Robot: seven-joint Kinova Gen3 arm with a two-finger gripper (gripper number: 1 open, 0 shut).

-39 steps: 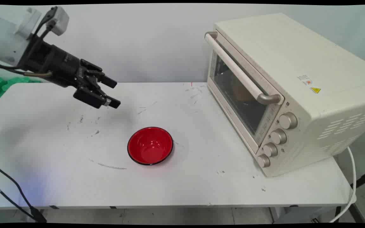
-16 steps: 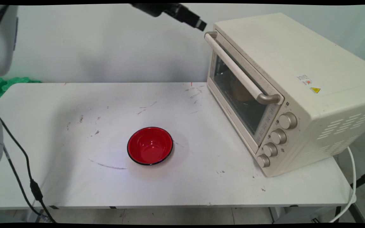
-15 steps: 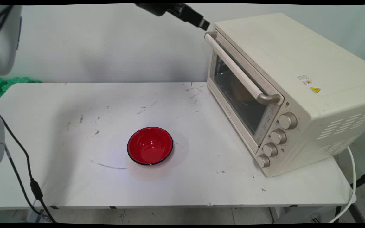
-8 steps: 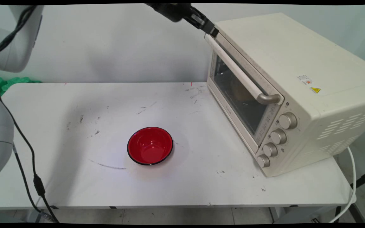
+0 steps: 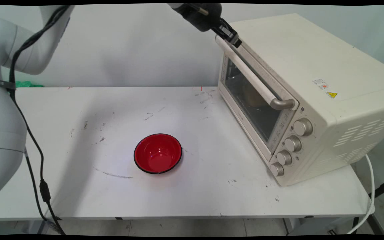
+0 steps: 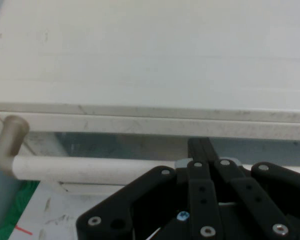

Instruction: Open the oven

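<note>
Two things sit on the white counter (image 5: 78, 186): a cream oven (image 5: 312, 66) and a red bowl (image 5: 158, 153). The black hand (image 5: 235, 42) is high up, at the oven's top front corner on the end nearest the wall. Its tip is right at that end of the long pale handle (image 5: 252, 75) on the oven door. From the main view I cannot tell if it touches.

The hand view shows the hand (image 6: 200, 142) with its two fingers pressed close together, so it is narrow and holds nothing. The fingers reach past the handle (image 6: 80, 169) bar, which runs across just under their tips. The door glass (image 6: 115, 145) is right behind them. The flat top of the oven (image 6: 150, 50) is just beyond.

The oven door is closed. The rest of the handle slopes down and away from the hand, toward the near end of the oven. Four round knobs (image 5: 293, 143) sit in a row at that end, well away from the hand.

The bowl is far below the hand, out in the middle of the counter, well apart from the oven. It stands upright.

Black cables (image 5: 28, 133) hang down from the arm, far off to the side of the hand.
</note>
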